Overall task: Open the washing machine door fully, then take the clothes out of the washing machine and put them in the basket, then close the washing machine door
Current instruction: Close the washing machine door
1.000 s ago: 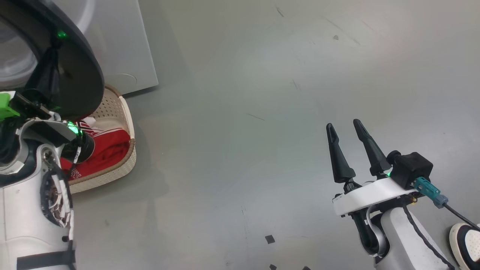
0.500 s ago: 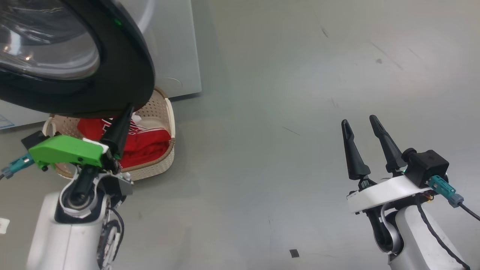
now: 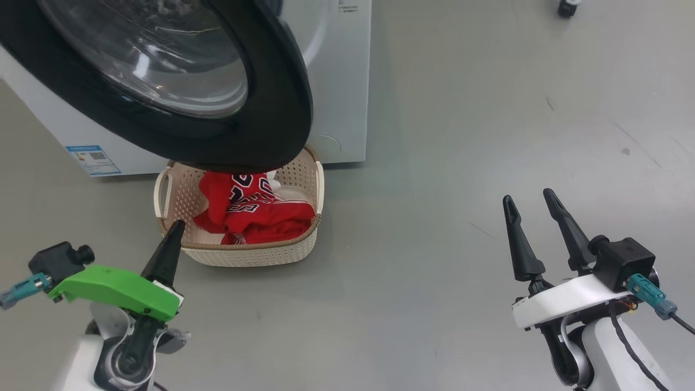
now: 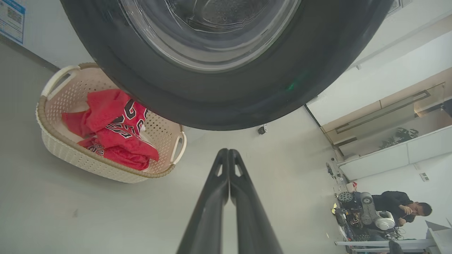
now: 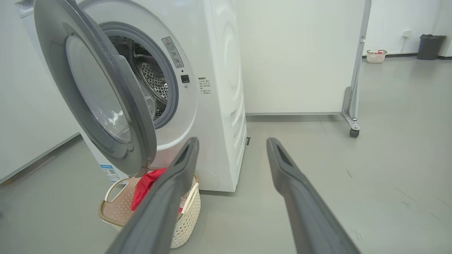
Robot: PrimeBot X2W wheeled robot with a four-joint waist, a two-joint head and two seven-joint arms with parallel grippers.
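Glass door (image 3: pixel 260 136) stands open, hanging over the basket (image 3: pixel 255 255) on the floor (image 3: pixel 434 217) against the washing machine (image 3: pixel 336 81). Red clothes (image 3: pixel 255 214) heaped in basket. Robot's left gripper (image 3: pixel 176 225): fingers pressed together, empty, near basket. Its right gripper (image 3: pixel 528 195): fingers spread, empty, well off right over bare floor.

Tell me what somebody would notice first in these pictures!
The big round black door of the washing machine, hanging open at the top left of the head view. Just below it there, bright red clothes lie in a cream basket on the grey floor. At the lower right, the right pincer stands wide open.
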